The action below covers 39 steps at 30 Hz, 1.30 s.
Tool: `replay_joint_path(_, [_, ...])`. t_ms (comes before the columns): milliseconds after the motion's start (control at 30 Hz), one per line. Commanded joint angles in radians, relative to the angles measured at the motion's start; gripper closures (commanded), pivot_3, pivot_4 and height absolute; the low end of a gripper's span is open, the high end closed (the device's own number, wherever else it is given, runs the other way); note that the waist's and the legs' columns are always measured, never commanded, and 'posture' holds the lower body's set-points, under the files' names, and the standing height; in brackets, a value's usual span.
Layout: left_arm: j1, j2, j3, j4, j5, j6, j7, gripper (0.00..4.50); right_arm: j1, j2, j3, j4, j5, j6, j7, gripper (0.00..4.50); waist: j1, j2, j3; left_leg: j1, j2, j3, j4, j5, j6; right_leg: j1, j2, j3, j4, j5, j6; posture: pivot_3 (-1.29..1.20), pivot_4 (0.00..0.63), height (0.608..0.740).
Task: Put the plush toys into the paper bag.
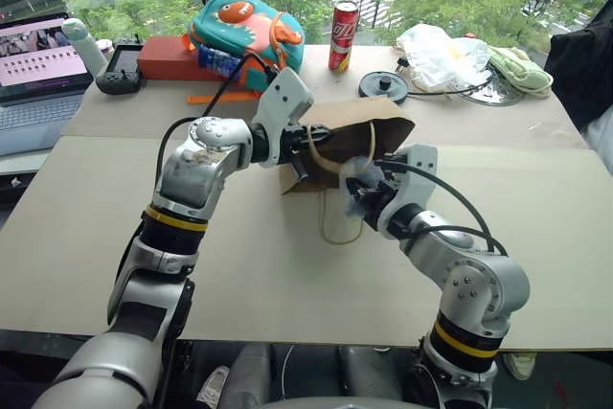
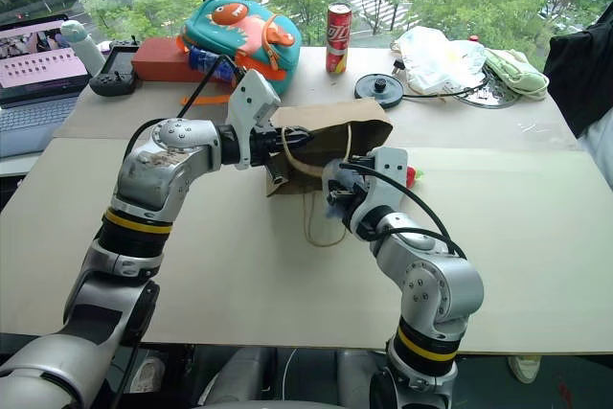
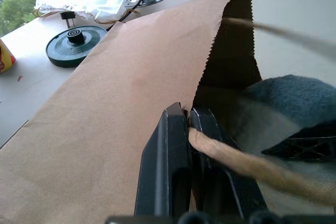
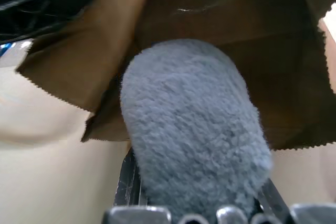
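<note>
The paper bag lies on its side near the middle of the counter, with its open mouth facing the near edge. The left tool has its two black fingers pressed together on the zigzag rim of the bag, and it holds that rim up so the mouth stays wide. One tan cord handle runs past those fingers, and the other handle hangs in a loop down onto the counter.

The right tool is clamped on the fuzzy grey-blue ball. The ball is right at the mouth of the bag, and the dark inside of the bag is just past it.

A bit of the red chili toy peeks out on the counter, just beside the right arm.

Along the far edge of the counter are a teal and orange backpack, a red can, a round dark disc and a white plastic bag. A laptop sits off the far left corner.
</note>
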Motion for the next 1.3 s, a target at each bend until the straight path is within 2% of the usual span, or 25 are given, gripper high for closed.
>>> replay_joint_path(33, [-0.036,0.018,0.033,0.005,-0.021,0.005,-0.012,4.32,0.009,-0.018,0.002,-0.018,0.015,-0.063,0.020,3.66,0.000,0.000,0.000,0.000,0.000,0.000,0.000,0.000,0.000,0.000,0.000,0.000,0.000,0.000,0.000,0.00,0.150,0.739])
replay_joint_path(167, [-0.034,0.027,0.015,-0.007,-0.027,0.006,-0.036,4.32,0.005,-0.047,0.029,-0.004,0.011,-0.082,0.025,3.66,0.000,0.000,0.000,0.000,0.000,0.000,0.000,0.000,0.000,0.000,0.000,0.000,0.000,0.000,0.000,0.00,0.150,0.739])
replay_joint_path(333, [-0.002,0.008,-0.010,-0.067,-0.043,0.040,-0.047,4.32,-0.083,-0.041,0.068,0.092,-0.015,-0.105,0.000,3.66,-0.003,0.000,0.000,0.000,0.000,0.001,0.000,0.000,0.000,0.000,0.000,0.000,0.000,0.000,0.000,0.00,0.150,0.739])
replay_joint_path(667, [0.020,-0.013,-0.036,-0.127,-0.062,0.075,-0.037,4.32,-0.271,0.067,-0.067,0.405,-0.057,-0.265,-0.156,3.66,0.003,0.000,0.000,0.000,0.000,0.000,0.000,0.000,0.000,0.000,-0.001,0.000,0.000,0.000,0.000,0.00,0.150,0.739])
replay_joint_path(733, [0.021,-0.013,-0.037,-0.130,-0.063,0.076,-0.037,4.32,-0.288,0.085,-0.089,0.442,-0.046,-0.306,-0.183,2.96,0.003,0.000,0.000,0.000,0.000,0.000,0.000,0.000,0.000,0.000,-0.001,0.000,0.000,0.000,0.000,0.00,0.150,0.739])
replay_joint_path(767, [0.021,-0.013,-0.037,-0.130,-0.063,0.077,-0.036,4.32,-0.290,0.099,-0.102,0.449,-0.030,-0.327,-0.194,2.85,0.002,0.000,0.000,0.000,0.000,0.000,-0.001,0.000,0.000,0.000,-0.001,0.000,0.000,0.000,0.000,0.00,0.150,0.739])
replay_joint_path(867, [0.020,-0.010,-0.035,-0.131,-0.063,0.080,-0.035,4.32,-0.291,0.109,-0.109,0.455,0.003,-0.353,-0.207,1.81,-0.001,0.000,0.000,0.000,0.000,0.000,-0.001,0.000,0.000,-0.001,-0.001,0.000,0.000,0.000,0.000,0.00,0.150,0.739])
replay_joint_path(933, [0.021,-0.007,-0.033,-0.125,-0.059,0.078,-0.034,4.32,-0.285,0.098,-0.083,0.430,0.021,-0.329,-0.201,1.14,-0.005,0.000,0.000,0.000,0.000,0.000,-0.002,0.000,0.000,-0.001,0.000,0.000,0.000,0.000,0.000,0.00,0.150,0.739])
replay_joint_path(967, [0.022,-0.006,-0.033,-0.123,-0.058,0.077,-0.033,4.32,-0.282,0.096,-0.076,0.417,0.029,-0.319,-0.201,0.62,-0.006,0.000,0.000,0.000,0.000,0.000,-0.002,0.000,0.000,-0.001,0.000,0.000,0.000,0.000,0.000,0.00,0.150,0.739])
replay_joint_path(1033, [0.021,-0.006,-0.033,-0.122,-0.058,0.077,-0.032,4.32,-0.275,0.086,-0.064,0.396,0.043,-0.302,-0.204,0.14,-0.008,0.001,0.000,0.000,0.000,0.000,-0.002,0.000,0.000,-0.001,0.000,0.001,0.001,0.000,0.000,0.00,0.150,0.739])
replay_joint_path(1300, [0.018,-0.003,-0.032,-0.102,-0.049,0.063,-0.023,4.32,-0.243,0.044,-0.052,0.238,0.102,-0.174,-0.217,0.14,-0.008,0.001,0.000,0.000,0.000,0.000,-0.002,0.000,0.000,-0.001,0.000,0.000,0.000,0.000,0.000,0.00,0.150,0.739])
